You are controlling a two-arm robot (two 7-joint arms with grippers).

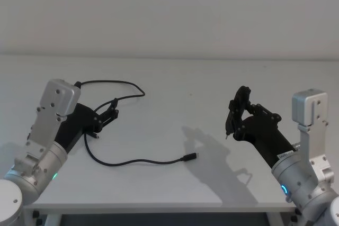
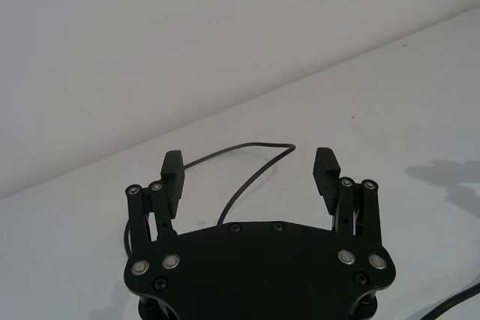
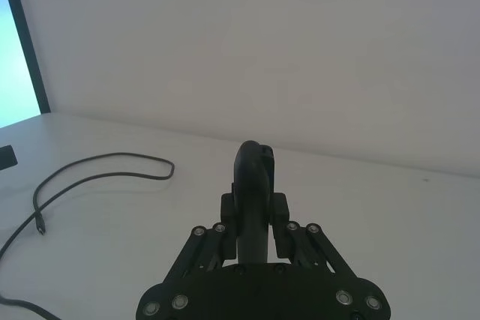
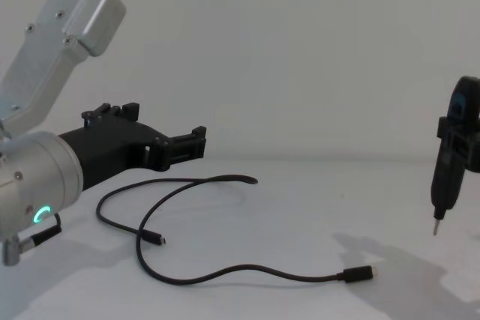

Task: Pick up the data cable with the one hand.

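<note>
The data cable (image 1: 132, 161) is thin and black and lies in loose loops on the left half of the white table (image 1: 212, 183). One plug (image 1: 190, 156) lies toward the middle, and the other end rests beside my left arm. My left gripper (image 1: 108, 113) hovers low over the cable's loops, open and empty, with a loop of cable (image 2: 240, 148) on the table beyond its fingers. From the chest, the left gripper (image 4: 191, 144) hangs above the cable (image 4: 180, 183). My right gripper (image 1: 235, 112) is raised at the right, shut on a slim black tool with a metal tip (image 4: 435, 226).
The table's front edge (image 1: 159, 205) runs close below the cable. A plain white wall stands behind the table. In the right wrist view the cable (image 3: 150, 157) lies far off to one side of the right gripper (image 3: 255, 207).
</note>
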